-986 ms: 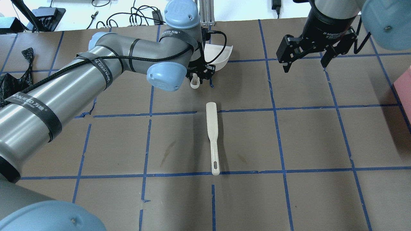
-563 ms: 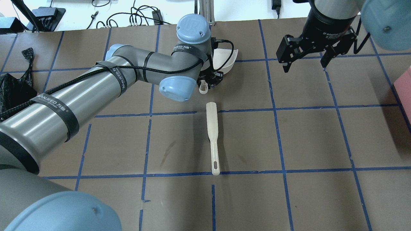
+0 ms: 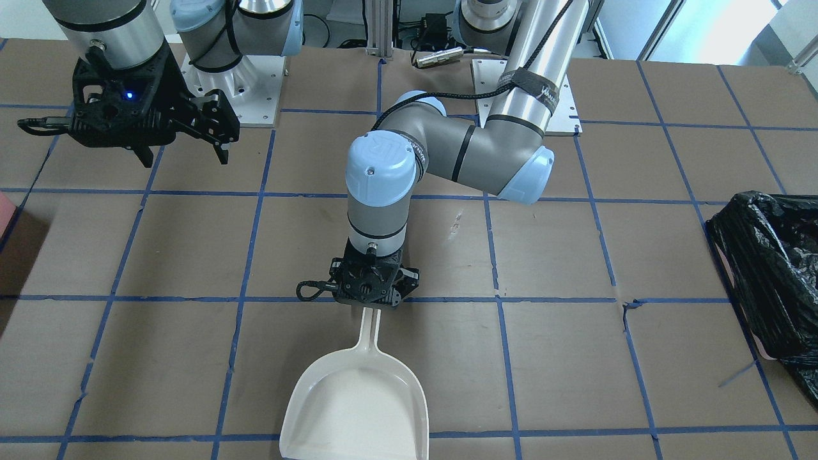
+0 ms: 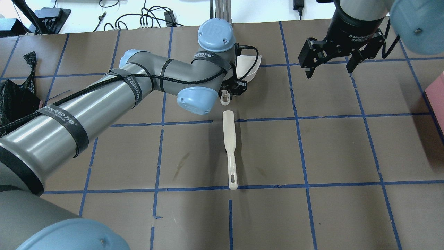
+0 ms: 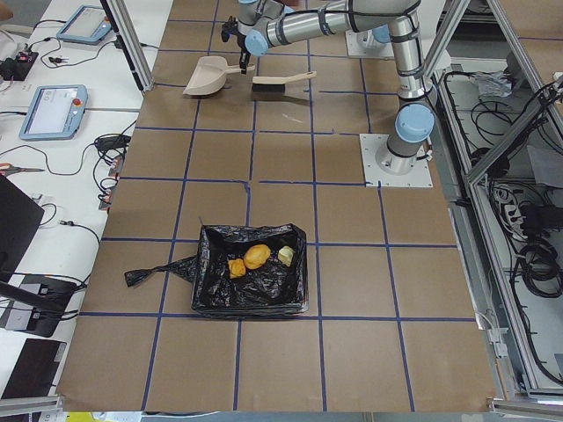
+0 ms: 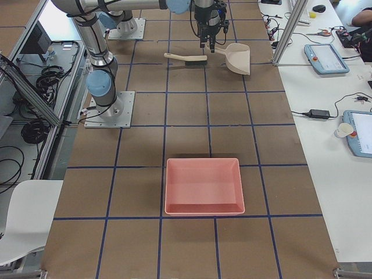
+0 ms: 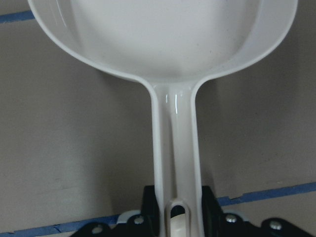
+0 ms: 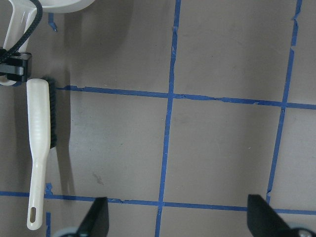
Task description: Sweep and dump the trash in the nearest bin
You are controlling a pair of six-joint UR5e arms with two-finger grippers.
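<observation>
Currently: left pincer [image 3: 372, 301], clenched on the handle of the white dustpan [image 3: 354, 409], frame centre. Right pincer [image 3: 185, 156], released, upper left, above the worktop [image 3: 575, 332]. Brush [image 4: 230, 139], lying flat. Bin [image 5: 211, 286], black-lined: only the left-end view shows its inside, holding 3 pieces of trash [image 5: 256, 256]; the front view catches just its bag at right edge.

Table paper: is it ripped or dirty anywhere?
Yes. The brown paper is torn at a blue tape crossing between the dustpan and the bin, and a dark smear stains it beside the brush.
</observation>
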